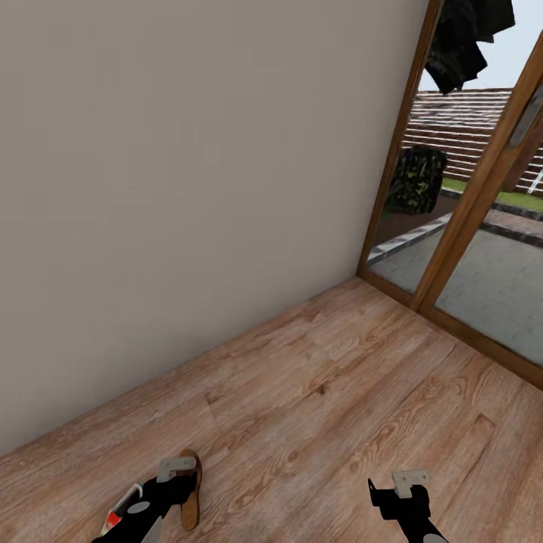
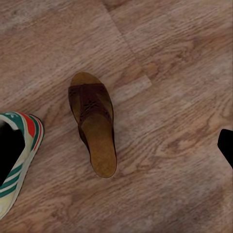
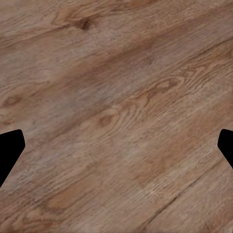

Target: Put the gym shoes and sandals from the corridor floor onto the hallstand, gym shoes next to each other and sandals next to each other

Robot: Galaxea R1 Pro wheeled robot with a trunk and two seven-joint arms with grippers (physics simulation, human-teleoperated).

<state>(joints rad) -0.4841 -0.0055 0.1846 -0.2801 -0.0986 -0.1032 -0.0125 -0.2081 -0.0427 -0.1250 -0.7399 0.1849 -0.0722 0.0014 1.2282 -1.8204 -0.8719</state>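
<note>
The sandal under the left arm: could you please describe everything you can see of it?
The sandal is a dark brown slide with a wide perforated strap over the front and a tan, leather-looking footbed, open at the heel. It lies flat, sole down, on the wood-grain floor, apart from the gym shoe beside it. In the head view, part of it shows beside the left gripper; nothing grips it.

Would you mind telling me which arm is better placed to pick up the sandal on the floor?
Left. The left gripper is right beside the sandal, which lies centred in its wrist view, next to a gym shoe. The right gripper is over bare floor.
</note>
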